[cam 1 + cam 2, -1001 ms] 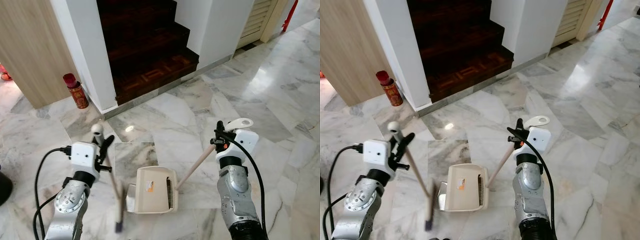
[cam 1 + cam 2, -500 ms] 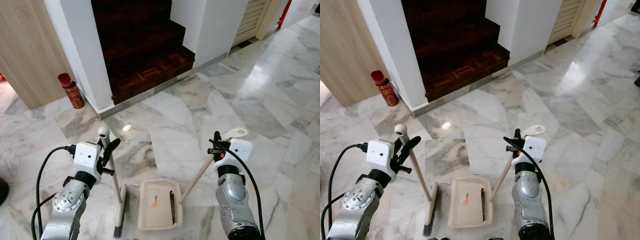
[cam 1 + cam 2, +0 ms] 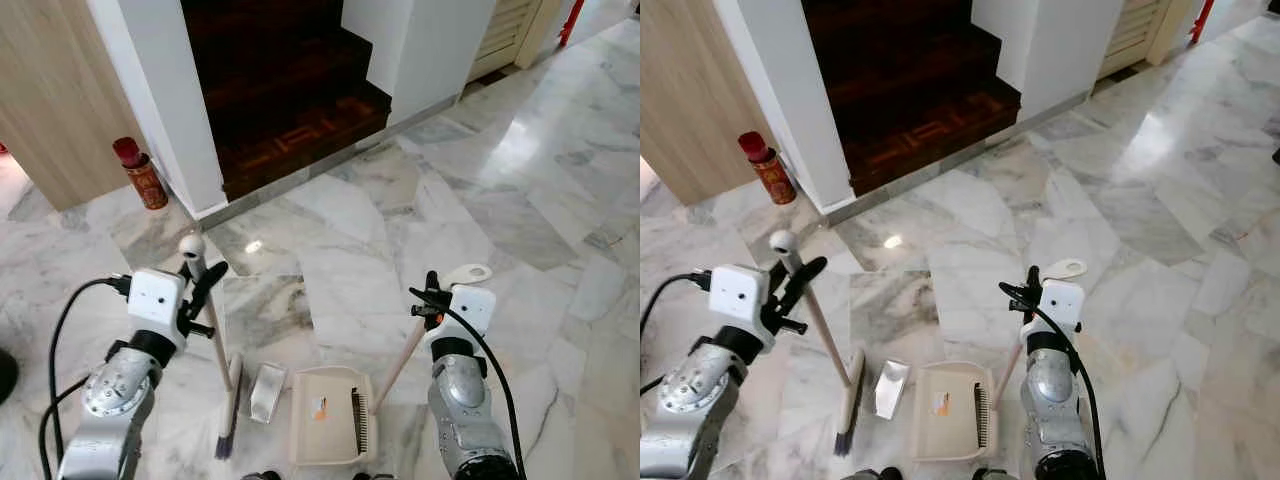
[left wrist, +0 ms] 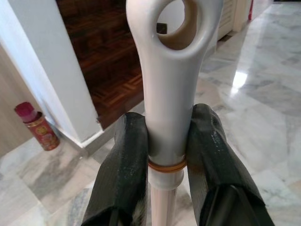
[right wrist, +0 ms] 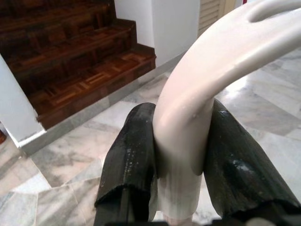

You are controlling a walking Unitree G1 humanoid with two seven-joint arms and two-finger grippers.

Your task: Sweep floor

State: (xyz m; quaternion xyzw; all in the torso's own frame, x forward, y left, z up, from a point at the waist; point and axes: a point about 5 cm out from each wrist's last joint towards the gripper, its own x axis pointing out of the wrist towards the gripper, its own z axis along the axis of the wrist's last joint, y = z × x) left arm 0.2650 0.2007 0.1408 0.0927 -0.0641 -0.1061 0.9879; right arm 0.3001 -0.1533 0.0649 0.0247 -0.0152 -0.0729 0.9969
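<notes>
Both arms are bending at the elbow and reaching forward over the marble floor (image 3: pixel 560 200). The left gripper (image 4: pixel 167 141) is clamping its two black fingers (image 4: pixel 124 160) around the top of the broom (image 3: pixel 222 372) handle, holding it nearly upright with the bristle head resting on the floor. The right gripper (image 5: pixel 181 155) is squeezing the dustpan (image 3: pixel 330 425) handle, which is slanting down to the pan sitting flat between the arms. A small silver wrapper (image 3: pixel 266 392) is lying between brush and pan. Farther off, a red canister (image 3: pixel 139 173) is standing beside the dark wooden stairs (image 3: pixel 290 110).
</notes>
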